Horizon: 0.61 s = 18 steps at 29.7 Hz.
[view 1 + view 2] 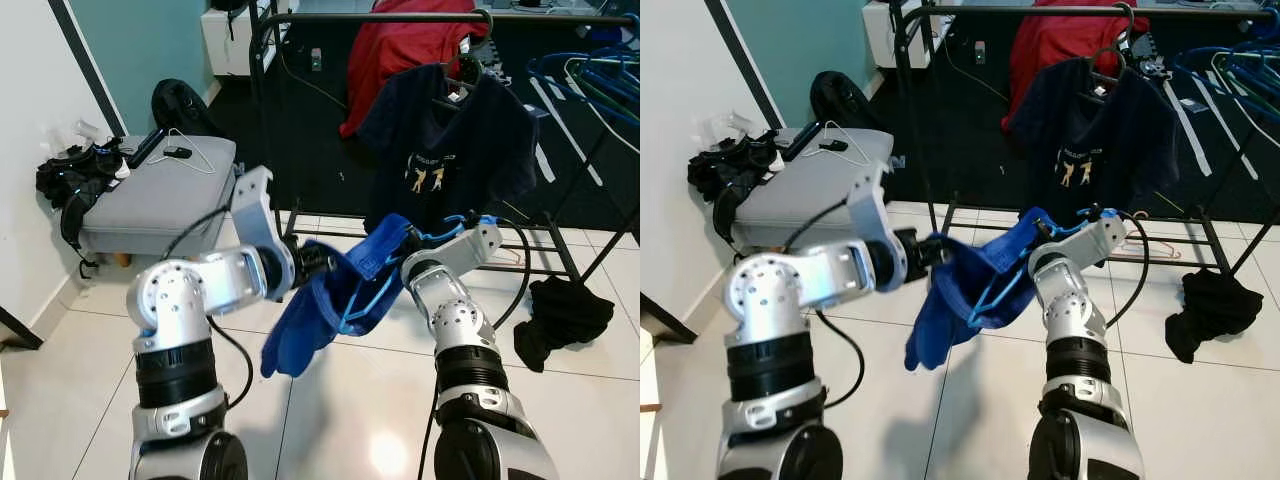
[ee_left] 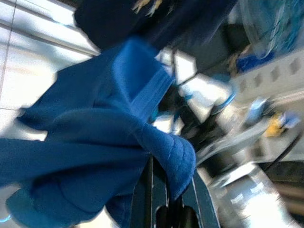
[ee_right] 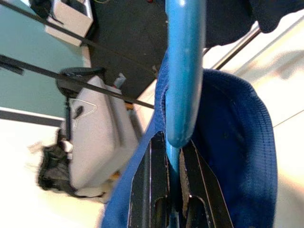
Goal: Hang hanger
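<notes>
Between my two arms, out in front of my chest and above the tiled floor (image 1: 330, 400), I am holding up a blue hanger (image 3: 184, 71) with a blue shirt (image 1: 330, 300) draped over it. My right hand (image 3: 173, 147) is pinching the hanger's bar, the two fingers closed tight on the plastic with the cloth bunched just beside them. My left hand (image 2: 166, 190) is gripping a fold of the shirt, fingers closed on the fabric. I am judging the hanger to be light and stiff but smooth, so it could twist or slip in a narrow pinch; holding near its top, close to the hook, looks like the steadiest place. The shirt is soft and limp, hanging low on my left side, and it may slide off one end if the hanger tilts. Ahead of me the clothes rail (image 1: 420, 17) is standing well apart from my hands, with a dark shirt (image 1: 440, 140) and a red garment (image 1: 400, 50) hanging from it. I am expecting the next move to call for working the shirt onto the hanger's free end while keeping the hanger level.
</notes>
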### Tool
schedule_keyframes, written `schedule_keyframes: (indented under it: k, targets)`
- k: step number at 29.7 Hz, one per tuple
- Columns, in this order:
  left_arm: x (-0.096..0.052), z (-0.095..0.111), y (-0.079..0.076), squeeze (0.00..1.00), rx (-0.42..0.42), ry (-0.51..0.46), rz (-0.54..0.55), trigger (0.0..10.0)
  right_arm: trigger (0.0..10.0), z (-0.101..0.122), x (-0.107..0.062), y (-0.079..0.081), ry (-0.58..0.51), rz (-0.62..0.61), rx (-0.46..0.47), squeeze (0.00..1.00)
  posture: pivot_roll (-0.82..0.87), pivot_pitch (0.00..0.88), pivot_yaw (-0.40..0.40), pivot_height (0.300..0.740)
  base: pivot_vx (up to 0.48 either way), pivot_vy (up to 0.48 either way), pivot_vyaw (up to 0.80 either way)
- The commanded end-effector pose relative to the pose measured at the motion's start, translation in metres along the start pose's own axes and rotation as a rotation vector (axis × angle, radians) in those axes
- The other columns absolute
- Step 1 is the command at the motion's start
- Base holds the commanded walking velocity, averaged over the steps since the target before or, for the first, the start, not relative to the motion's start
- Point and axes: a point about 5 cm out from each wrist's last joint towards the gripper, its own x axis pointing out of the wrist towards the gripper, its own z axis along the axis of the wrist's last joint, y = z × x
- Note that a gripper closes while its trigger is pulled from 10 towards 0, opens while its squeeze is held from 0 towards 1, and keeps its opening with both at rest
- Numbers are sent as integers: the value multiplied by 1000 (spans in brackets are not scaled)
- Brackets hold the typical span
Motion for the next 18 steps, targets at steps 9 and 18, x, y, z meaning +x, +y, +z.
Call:
schedule_keyframes:
  k: [9, 18]
  targets:
    - [36, -60, -105, 0, -268, 157, -290, 10000, 10000, -11, -1, 17, 11, 33, -21, 0, -6, 188, 50, 740, 0, 0, 0]
    - [21, -63, -97, 0, 229, 205, -293, 10000, 10000, -11, 0, 16, -2, 30, -57, 0, -8, 184, 50, 740, 0, 0, 0]
